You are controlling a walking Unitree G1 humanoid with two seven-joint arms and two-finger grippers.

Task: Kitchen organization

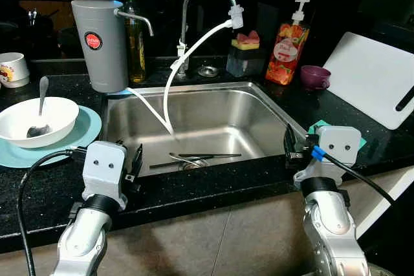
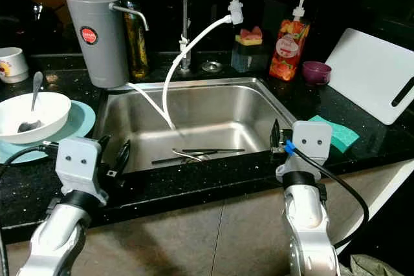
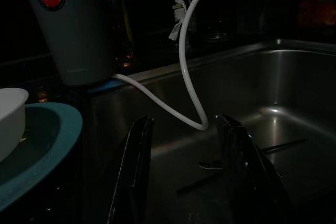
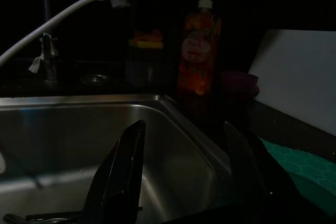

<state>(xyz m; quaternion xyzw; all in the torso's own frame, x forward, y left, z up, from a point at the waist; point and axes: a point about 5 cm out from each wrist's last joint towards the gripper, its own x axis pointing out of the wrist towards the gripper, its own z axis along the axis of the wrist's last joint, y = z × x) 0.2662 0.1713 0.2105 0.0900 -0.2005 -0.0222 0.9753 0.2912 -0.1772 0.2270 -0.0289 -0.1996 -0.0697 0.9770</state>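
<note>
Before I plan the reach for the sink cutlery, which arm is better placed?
Probably left. The cutlery lies left of the sink's middle, nearer the left gripper, whose open fingers point toward it. The right gripper hangs by the near right corner.

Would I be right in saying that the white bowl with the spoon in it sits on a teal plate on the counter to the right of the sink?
Not quite: the white bowl with the spoon sits on the teal plate to the left of the sink, not the right, as the left eye view shows.
</note>
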